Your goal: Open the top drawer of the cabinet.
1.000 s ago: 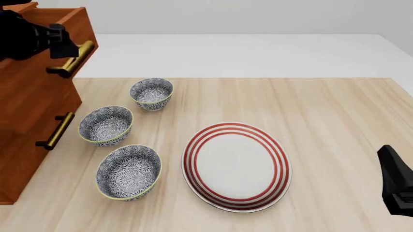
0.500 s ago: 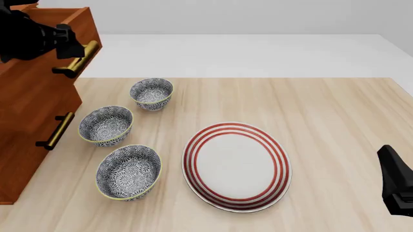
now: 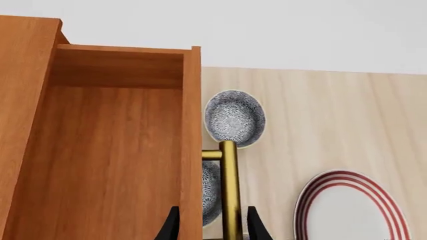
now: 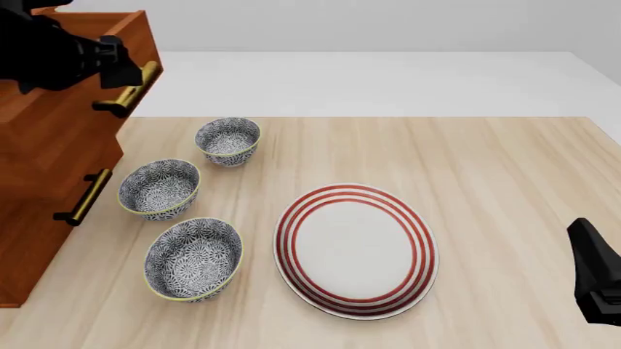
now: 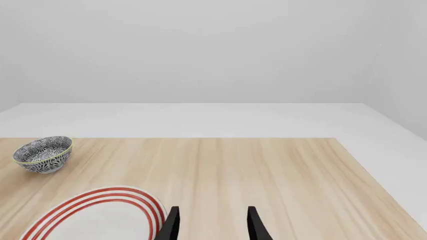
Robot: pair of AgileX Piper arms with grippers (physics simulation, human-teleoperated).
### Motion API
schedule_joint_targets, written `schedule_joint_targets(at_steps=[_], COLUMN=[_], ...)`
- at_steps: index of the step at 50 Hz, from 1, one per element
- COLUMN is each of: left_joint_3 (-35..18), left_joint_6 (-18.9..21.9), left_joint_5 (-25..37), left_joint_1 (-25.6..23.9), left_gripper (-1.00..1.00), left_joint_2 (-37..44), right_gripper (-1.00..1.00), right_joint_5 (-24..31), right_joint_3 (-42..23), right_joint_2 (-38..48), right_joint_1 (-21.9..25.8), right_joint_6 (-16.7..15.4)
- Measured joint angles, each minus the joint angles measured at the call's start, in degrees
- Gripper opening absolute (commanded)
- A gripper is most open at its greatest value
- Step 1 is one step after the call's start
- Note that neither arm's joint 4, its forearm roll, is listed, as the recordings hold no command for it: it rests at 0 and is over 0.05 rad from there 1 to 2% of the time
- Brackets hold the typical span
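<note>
My left gripper [image 4: 115,64] has its fingers [image 3: 255,227] on either side of the brass handle [image 3: 229,190] of the top drawer [image 3: 113,145], which juts out of the cabinet [image 4: 43,174] at the table's left, above three patterned bowls. My right gripper [image 5: 211,223] hangs parted, holding nothing, to the right of the striped plate [image 4: 355,249]

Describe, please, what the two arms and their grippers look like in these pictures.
Both are plain black with no markings, cables or sleeves visible. The left gripper and right gripper each show two slim, pointed black fingers. From the front, the left arm looks bulky and jointed; the right arm is an angular black block.
</note>
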Motion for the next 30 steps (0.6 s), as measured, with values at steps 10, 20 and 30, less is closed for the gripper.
schedule_joint_targets(at_steps=[10,20,30], left_joint_3=[-0.1,-0.1,-0.2], left_joint_6=[-0.3,-1.1,-2.0], left_joint_5=[0.0,-0.2,-0.3], left_joint_1=[-0.8,-1.6,-2.2], left_gripper=[1.00,1.00,1.00], left_joint_2=[0.1,0.2,0.2], right_gripper=[1.00,1.00,1.00], right_joint_5=[0.0,0.0,0.0], right_joint_3=[0.0,0.0,0.0], right_joint_2=[0.0,0.0,0.0], right_joint_1=[0.0,0.0,0.0], right_joint_6=[0.0,0.0,0.0])
